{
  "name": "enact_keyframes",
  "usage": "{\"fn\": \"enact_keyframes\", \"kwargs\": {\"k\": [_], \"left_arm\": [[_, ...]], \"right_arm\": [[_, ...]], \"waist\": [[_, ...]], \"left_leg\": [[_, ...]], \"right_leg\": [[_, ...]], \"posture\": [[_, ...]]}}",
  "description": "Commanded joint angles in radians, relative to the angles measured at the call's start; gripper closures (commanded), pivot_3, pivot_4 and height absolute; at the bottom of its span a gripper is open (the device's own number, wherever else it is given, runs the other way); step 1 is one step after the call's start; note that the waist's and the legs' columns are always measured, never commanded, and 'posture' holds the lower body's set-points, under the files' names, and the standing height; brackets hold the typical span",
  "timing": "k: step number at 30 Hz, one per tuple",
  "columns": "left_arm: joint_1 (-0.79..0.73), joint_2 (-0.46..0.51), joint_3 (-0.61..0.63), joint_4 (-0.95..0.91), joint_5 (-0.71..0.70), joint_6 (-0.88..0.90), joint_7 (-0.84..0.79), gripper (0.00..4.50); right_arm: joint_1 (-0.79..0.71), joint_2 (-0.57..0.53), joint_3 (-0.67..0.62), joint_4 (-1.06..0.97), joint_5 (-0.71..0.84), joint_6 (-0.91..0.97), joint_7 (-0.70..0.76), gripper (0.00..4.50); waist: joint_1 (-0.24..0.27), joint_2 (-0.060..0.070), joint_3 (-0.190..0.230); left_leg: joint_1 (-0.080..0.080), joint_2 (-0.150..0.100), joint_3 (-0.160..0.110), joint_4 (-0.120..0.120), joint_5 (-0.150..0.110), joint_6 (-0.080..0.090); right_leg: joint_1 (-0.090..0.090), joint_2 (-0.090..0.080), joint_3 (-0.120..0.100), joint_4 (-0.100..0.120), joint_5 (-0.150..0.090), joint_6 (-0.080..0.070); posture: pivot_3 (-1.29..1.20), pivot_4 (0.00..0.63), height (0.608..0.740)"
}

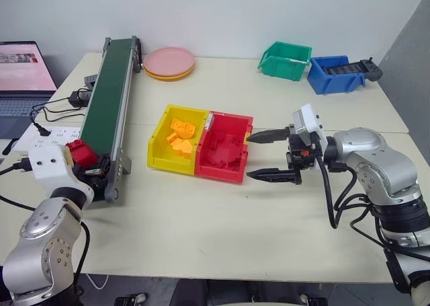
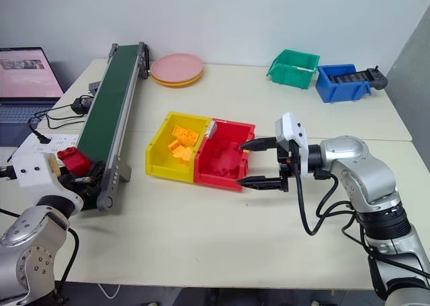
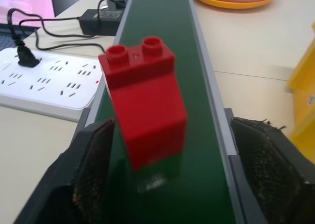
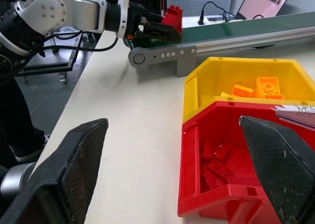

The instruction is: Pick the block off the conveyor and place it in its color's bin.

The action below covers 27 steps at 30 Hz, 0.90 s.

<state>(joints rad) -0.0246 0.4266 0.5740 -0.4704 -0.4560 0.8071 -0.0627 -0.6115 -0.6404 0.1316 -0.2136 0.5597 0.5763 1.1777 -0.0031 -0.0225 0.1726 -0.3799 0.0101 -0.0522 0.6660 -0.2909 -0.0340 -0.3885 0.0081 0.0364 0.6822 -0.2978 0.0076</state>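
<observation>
Claw (image 3: 162, 179) on my left arm is reaching level along the belt (image 3: 162, 37), fingers spread either side of the red studded block (image 3: 145, 101), not gripping.

head eyes overlook the table (image 1: 201, 225); wrist cameras sit close, sharing the conveyor (image 3: 162, 27).

We note a cream table (image 1: 222, 218) made of two tops butted together, the seam running across it. A plain pale wall (image 1: 235, 13) stands behind it. An open laptop (image 1: 20, 84) with a pink-lit screen sits on a separate surface by the table's left end. A grey panel (image 1: 413, 70) stands at the right edge. In the right wrist view we see a grey floor (image 4: 64, 81) beside the table. Lighting is even and diffuse.
</observation>
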Motion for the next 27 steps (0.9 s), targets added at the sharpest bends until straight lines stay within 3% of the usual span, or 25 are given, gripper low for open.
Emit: {"fn": "enact_keyframes", "kwargs": {"k": [1,8,12,16,22,27], "left_arm": [[0.006,-0.005,0.022,-0.043,-0.003,0.012,0.021,1.65],[0.065,-0.051,0.049,-0.142,-0.020,0.048,0.061,2.92],[0.073,-0.046,0.044,-0.185,-0.013,0.052,0.068,2.96],[0.031,0.035,0.009,-0.255,0.006,0.048,0.040,2.96],[-0.184,0.196,-0.232,-0.251,-0.101,0.119,-0.155,2.96],[-0.426,0.197,-0.456,-0.106,-0.104,0.094,-0.291,2.96]], "right_arm": [[-0.016,-0.012,-0.019,-0.026,0.003,-0.018,0.011,0.00],[-0.035,-0.008,-0.021,0.002,-0.003,-0.036,0.015,0.00],[-0.044,-0.003,-0.016,0.019,-0.009,-0.052,0.020,0.00],[-0.048,-0.001,-0.024,0.032,-0.017,-0.066,0.016,0.00],[0.023,-0.051,-0.099,-0.027,-0.001,-0.027,-0.032,0.00],[0.118,-0.095,-0.170,-0.122,0.018,0.020,-0.097,0.00]], "waist": [[0.000,0.000,0.000],[0.000,0.000,0.000],[0.000,0.000,0.000],[0.000,-0.002,0.001],[0.011,-0.002,0.001],[0.008,-0.003,0.002]], "left_leg": [[0.000,0.000,0.000,0.000,0.000,0.000],[0.000,0.000,0.000,0.000,0.000,0.000],[0.000,0.000,0.000,0.000,0.000,0.000],[0.000,0.000,0.000,0.000,0.000,0.000],[0.000,-0.001,-0.001,0.000,0.000,0.000],[-0.002,-0.002,0.001,0.000,0.000,-0.001]], "right_leg": [[0.000,0.000,0.000,0.000,0.000,0.000],[0.000,0.000,0.000,0.000,0.000,0.000],[0.000,0.000,0.000,0.000,0.000,0.000],[0.000,0.000,0.000,0.000,0.000,0.000],[0.001,-0.001,-0.001,-0.001,0.000,0.000],[0.000,-0.001,0.000,-0.001,0.000,0.000]], "posture": [[0.00,0.150,0.740],[0.00,0.150,0.740],[0.00,0.150,0.740],[0.00,0.150,0.740],[0.00,0.150,0.740],[0.00,0.150,0.740]]}}
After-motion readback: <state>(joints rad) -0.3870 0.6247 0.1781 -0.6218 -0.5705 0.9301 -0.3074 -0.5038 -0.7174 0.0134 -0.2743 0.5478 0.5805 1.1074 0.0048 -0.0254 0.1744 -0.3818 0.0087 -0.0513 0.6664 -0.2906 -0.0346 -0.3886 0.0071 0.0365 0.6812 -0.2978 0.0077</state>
